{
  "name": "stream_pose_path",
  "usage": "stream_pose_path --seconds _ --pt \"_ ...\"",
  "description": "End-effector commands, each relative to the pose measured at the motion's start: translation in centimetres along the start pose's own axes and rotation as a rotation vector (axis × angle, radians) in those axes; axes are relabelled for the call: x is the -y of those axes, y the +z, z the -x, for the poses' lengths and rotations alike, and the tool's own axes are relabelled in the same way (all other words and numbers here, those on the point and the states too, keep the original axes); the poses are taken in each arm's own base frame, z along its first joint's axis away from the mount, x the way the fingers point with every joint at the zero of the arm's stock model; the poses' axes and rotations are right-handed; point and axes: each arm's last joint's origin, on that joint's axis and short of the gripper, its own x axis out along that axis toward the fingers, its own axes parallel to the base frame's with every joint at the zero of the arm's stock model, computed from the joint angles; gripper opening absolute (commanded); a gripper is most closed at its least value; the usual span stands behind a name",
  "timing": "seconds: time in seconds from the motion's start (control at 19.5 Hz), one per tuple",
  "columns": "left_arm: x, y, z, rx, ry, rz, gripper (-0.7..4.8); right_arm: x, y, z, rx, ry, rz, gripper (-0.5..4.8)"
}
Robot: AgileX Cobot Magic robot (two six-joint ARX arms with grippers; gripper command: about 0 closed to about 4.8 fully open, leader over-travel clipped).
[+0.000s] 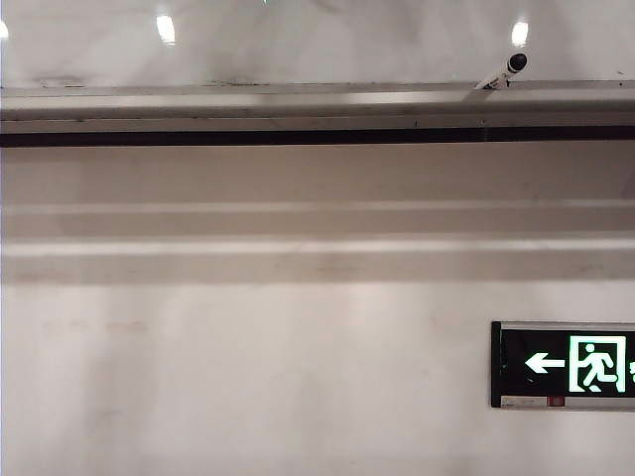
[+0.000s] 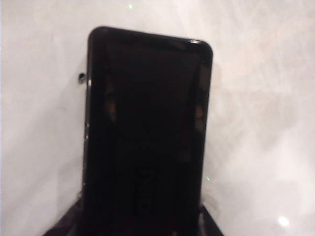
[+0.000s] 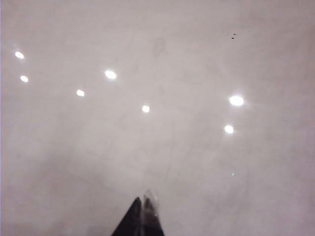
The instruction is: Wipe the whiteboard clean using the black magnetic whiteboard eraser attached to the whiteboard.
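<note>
My left pincer [image 2: 142, 227] grips the black eraser [image 2: 147, 132], whose long glossy body stands against the whiteboard [image 2: 266, 123]; only dark bits of my fingers [image 2: 66, 225] show at either side of its near end. In the exterior view the whiteboard is the glossy strip above the grey ledge [image 1: 298, 104], a marker [image 1: 503, 71] resting on it. My right pincer [image 3: 143, 216] is clenched, holding nothing, its tips pointing at the whiteboard.

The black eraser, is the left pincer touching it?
Touching: the left wrist view shows the left pincer with a finger against each side of the black eraser.
</note>
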Motion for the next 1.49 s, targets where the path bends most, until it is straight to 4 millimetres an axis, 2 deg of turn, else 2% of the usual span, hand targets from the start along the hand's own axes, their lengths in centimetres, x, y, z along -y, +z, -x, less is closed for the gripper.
stream_pose_path --seconds 0.05,0.15,0.31,0.36,0.41,0.46,0.62,0.67,0.77,0.92,0.97,1.08,1.13,1.23,1.28,1.49 --pt "1.9 -2.5 -1.4 -0.095 -0.074 -0.076 1.19 0.1 0.3 0.1 0.014 -0.003 -0.007 0.00" --pt "1.6 -2.8 -1.3 -0.195 0.020 -0.144 1.20 0.1 0.3 0.1 0.016 -0.004 -0.007 0.00" --pt "-0.5 -3.7 -0.7 -0.290 0.059 -0.224 1.20 0.1 0.3 0.1 0.016 -0.003 -0.007 0.00" --pt "-2.4 -4.3 -0.2 -0.337 0.067 -0.235 1.20 0.2 0.4 0.1 0.024 -0.007 -0.008 0.00" --pt "-3.1 -4.5 0.1 -0.350 0.053 -0.237 1.20 0.2 0.4 0.1 0.028 -0.006 -0.008 0.00" --pt "-4.6 -4.9 0.6 -0.365 0.065 -0.235 1.20 0.2 0.5 0.1 0.035 -0.009 -0.009 0.00" --pt "-7.5 -4.6 1.6 -0.354 0.148 -0.217 1.20 0.2 0.5 0.1 0.037 -0.010 -0.010 0.00" --pt "-8.4 -4.2 2.1 -0.335 0.179 -0.210 1.20 0.2 0.5 0.1 0.037 -0.009 -0.010 0.00" --pt "-10.0 -1.9 3.4 -0.224 0.303 -0.137 1.19 0.2 0.6 0.1 0.047 0.003 -0.011 0.00" --pt "-11.0 0.0 4.2 -0.075 0.368 -0.074 1.19 0.2 0.6 0.1 0.052 0.008 -0.012 0.00" --pt "-10.5 0.6 4.1 -0.014 0.329 -0.067 1.19 0.2 0.6 0.1 0.053 0.008 -0.027 0.00" --pt "-9.7 0.4 3.7 -0.025 0.280 -0.067 1.19 0.2 0.6 0.1 0.054 0.008 -0.028 0.00" --pt "-7.8 0.2 3.1 -0.039 0.180 -0.071 1.20 0.2 0.6 0.1 0.053 0.007 -0.028 0.00" --pt "-6.3 -0.6 2.2 -0.046 0.072 -0.078 1.19 0.2 0.7 0.2 0.055 0.007 -0.028 0.00" --pt "-4.3 -1.0 1.3 -0.058 0.019 -0.076 1.19 0.2 0.6 0.1 0.054 0.007 -0.028 0.00" --pt "1.1 -2.5 -0.9 -0.098 -0.131 -0.089 1.18 0.2 0.7 0.2 0.056 0.007 -0.028 0.00"
